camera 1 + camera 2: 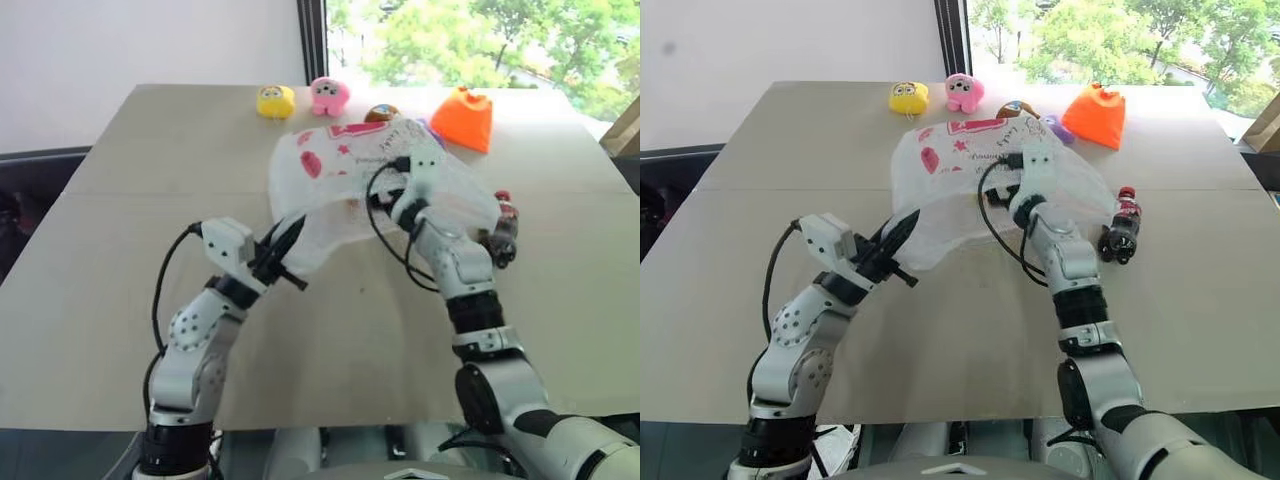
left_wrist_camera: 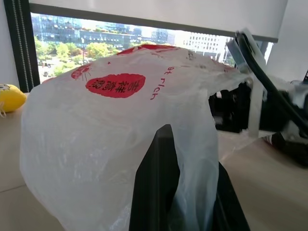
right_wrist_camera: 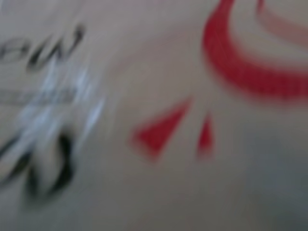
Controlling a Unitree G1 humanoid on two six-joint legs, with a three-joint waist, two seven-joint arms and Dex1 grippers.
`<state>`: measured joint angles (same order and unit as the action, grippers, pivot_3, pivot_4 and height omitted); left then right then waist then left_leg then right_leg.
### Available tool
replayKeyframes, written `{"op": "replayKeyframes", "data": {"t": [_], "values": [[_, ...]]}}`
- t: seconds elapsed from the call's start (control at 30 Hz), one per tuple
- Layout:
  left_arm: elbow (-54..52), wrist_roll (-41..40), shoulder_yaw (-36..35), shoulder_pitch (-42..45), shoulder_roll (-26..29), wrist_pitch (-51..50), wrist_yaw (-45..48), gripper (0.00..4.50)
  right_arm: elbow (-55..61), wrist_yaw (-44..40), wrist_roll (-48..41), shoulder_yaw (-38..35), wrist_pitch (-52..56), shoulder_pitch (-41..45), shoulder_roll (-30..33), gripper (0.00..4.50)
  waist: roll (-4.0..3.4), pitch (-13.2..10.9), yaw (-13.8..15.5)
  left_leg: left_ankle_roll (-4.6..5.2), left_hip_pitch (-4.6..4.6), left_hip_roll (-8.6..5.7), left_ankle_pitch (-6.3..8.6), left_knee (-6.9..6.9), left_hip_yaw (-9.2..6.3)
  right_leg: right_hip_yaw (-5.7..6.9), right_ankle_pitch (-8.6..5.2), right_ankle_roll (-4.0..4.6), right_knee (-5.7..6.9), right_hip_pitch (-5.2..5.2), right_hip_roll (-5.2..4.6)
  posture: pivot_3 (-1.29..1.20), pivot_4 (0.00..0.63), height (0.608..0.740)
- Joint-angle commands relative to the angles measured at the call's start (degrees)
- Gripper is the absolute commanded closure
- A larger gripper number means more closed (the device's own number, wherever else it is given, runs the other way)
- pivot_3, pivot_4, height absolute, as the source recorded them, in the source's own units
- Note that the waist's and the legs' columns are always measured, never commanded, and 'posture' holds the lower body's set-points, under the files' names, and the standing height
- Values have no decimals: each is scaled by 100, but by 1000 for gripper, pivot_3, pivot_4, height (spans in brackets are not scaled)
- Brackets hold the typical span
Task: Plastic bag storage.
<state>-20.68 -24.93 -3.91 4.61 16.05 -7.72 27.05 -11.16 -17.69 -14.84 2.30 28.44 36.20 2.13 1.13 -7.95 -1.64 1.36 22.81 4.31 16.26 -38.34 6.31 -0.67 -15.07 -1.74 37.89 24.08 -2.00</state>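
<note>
Thin crinkly translucent plastic bag [image 1: 340, 185]

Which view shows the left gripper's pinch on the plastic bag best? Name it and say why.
The left wrist view: the left gripper is shut on the plastic bag, film bunched between its black fingers. The head views show the same pinch from above, smaller, at the bag's near edge. The right wrist view gives blurred red and black print.

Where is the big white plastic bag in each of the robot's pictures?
Left eye view: the plastic bag lies mid-table, ahead of both arms.
Right eye view: same spot, just left of the small bottle.
Left wrist view: it looms close, draped over the left gripper.
Right wrist view: its red and black print, very close.
Shared landmark: the yellow toy.
</note>
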Motion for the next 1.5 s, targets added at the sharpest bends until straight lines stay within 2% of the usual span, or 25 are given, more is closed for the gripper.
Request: {"op": "replayKeyframes", "data": {"t": [0.03,0.13,0.23,0.33,0.4,0.53,0.73,1.0,1.27,1.3,1.37,1.5], "values": [[-7,46,6,124,-171,-56,-256,4500,1842,-1299,-351,775,496,-1046,868,27,-1,-1,48,0,3,-2,0,2,-4,-1,-2,-3,-1,0,0,0,150,740],[22,83,19,206,-259,-96,-371,4500,3081,-2051,-807,924,557,-2019,1617,27,-4,-3,64,1,4,-3,1,1,-23,-9,-3,-5,0,6,1,0,150,740],[28,99,-5,256,-386,-128,-528,4500,3884,-2544,-1237,524,421,-3008,2262,27,-2,-3,82,13,-8,-5,8,-4,-37,-9,-4,-6,3,-4,9,0,150,740],[58,171,1,242,-468,-141,-632,4500,4105,-2365,-833,-400,-708,-4004,2540,27,3,-3,109,27,-25,-9,16,-8,-51,0,-4,-7,0,-32,8,0,150,740],[80,187,-2,237,-501,-142,-675,4500,4107,-1865,-325,-803,-1557,-4242,2398,27,3,-4,109,28,-25,-12,16,-13,-53,-2,-4,-7,0,-35,8,0,150,740],[181,248,84,282,-619,-105,-724,4500,4196,-405,827,-1164,-2072,-4248,1937,27,3,-3,83,11,-37,-9,5,-19,-43,-18,-5,-8,9,-36,17,0,150,740],[271,382,235,344,-720,-40,-694,4500,4075,608,1610,-963,-1459,-4227,1412,27,2,-3,107,-16,-33,-7,-11,-17,-37,-10,-5,-6,11,-36,19,0,150,740],[130,483,167,236,-645,-26,-765,4500,3308,1299,1270,-1210,-243,-3515,588,27,-1,-2,100,-16,-31,-8,-10,-17,-41,-11,-5,-5,9,-34,17,0,150,740],[64,524,197,18,-745,100,-790,4500,2437,1732,855,-1737,-39,-2641,311,27,-2,-2,104,-15,-23,-8,-10,-15,-43,-5,-4,-4,8,-31,17,0,150,740],[53,528,201,-15,-760,107,-798,4500,2428,1749,870,-1736,-59,-2627,337,557,-2,-2,103,-15,-21,-8,-10,-15,-42,-3,-4,-4,7,-31,17,0,150,740],[37,528,201,-64,-781,116,-799,4500,2445,1737,865,-1702,-66,-2639,388,1290,-2,-2,99,-15,-19,-8,-10,-14,-42,-4,-4,-4,6,-30,16,0,150,740],[56,546,226,-91,-793,126,-781,4500,2611,1721,775,-1749,85,-2793,429,1321,-2,-2,103,-14,-19,-8,-10,-14,-44,-3,-4,-5,7,-30,15,0,150,740]]}}
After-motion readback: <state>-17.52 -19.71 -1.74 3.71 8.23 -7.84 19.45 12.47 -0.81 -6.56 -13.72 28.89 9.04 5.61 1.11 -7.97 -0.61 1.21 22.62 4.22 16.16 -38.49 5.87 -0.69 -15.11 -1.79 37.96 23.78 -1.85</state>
